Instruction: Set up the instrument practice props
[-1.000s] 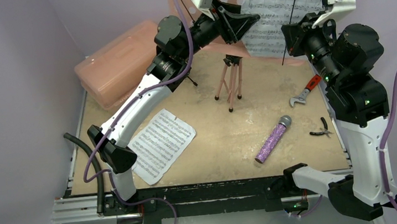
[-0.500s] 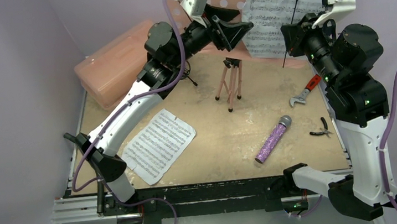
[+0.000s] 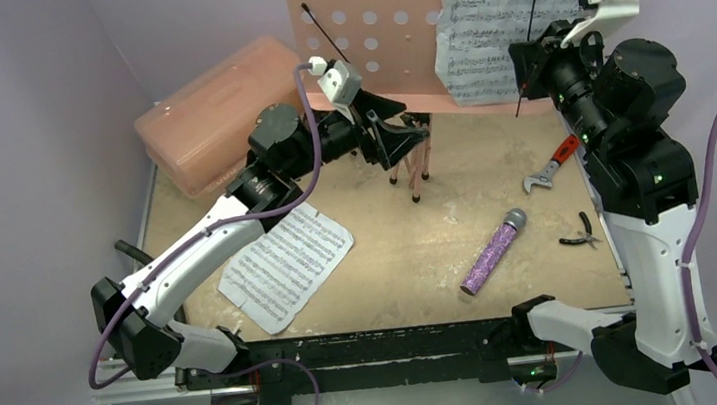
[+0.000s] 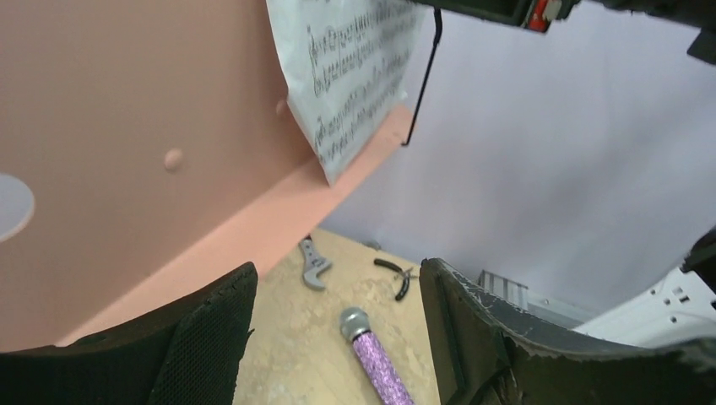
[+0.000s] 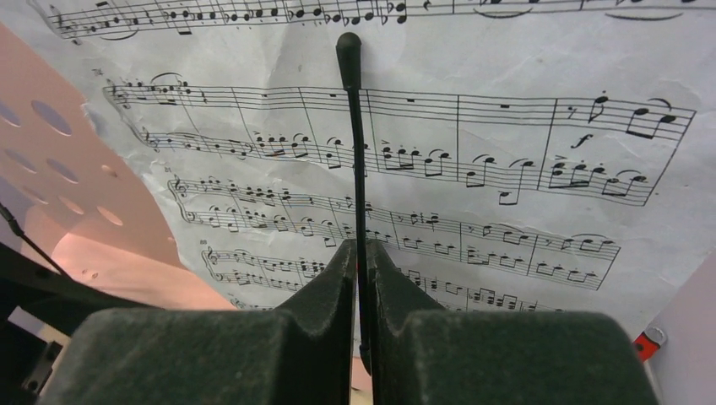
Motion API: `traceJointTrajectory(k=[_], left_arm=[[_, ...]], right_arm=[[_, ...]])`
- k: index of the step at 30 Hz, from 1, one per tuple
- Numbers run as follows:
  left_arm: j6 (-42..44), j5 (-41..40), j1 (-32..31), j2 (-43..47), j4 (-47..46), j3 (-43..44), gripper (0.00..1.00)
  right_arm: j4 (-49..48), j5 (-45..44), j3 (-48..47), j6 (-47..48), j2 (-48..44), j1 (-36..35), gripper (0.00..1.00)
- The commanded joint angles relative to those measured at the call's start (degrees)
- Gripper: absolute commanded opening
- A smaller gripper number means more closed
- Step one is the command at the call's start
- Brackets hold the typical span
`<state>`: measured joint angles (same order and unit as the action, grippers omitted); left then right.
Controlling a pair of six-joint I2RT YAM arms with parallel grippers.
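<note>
Left jaws dropped below desk of pink music stand, spread empty, right jaws pinching its black wire, counter's far edge.

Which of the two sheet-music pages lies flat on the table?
The front-left page; the other page stands upright on the pink music stand.

Both arms reach forward.
Left gripper low, fingers spread wide; right gripper high, fingers pinched on a thin black rod.
</note>
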<state>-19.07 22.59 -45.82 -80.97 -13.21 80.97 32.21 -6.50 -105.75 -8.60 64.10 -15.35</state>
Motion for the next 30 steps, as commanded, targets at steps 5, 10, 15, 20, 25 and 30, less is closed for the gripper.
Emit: traceJointTrajectory(k=[5, 10, 15, 20, 25, 30], left_arm=[[5.0, 7.0, 0.1, 5.3, 1.6, -8.5, 0.70], [7.6, 3.7, 0.2, 9.0, 1.5, -17.3, 0.73], [13.1, -3.6, 0.2, 10.3, 2.9, -25.9, 0.76], [13.5, -14.2, 0.9, 5.8, -6.5, -33.9, 0.77], [13.3, -13.5, 3.1, -4.1, -18.5, -32.8, 0.74], [17.0, -7.4, 5.5, -13.4, -27.9, -27.4, 0.73]], right_arm=[[-1.2, -0.6, -2.7, -0.9, 1.6, 0.0, 0.04], [-1.1, -0.9, -3.1, -1.2, 1.8, 0.0, 0.00], [-0.9, -0.7, -3.1, -1.3, 1.9, 0.0, 0.00], [-0.8, -0.6, -3.2, -1.3, 2.2, 0.0, 0.00], [-0.8, -0.2, -3.3, -1.6, 2.3, 0.0, 0.00], [-0.7, -0.2, -3.5, -1.9, 2.2, -0.1, 0.00]])
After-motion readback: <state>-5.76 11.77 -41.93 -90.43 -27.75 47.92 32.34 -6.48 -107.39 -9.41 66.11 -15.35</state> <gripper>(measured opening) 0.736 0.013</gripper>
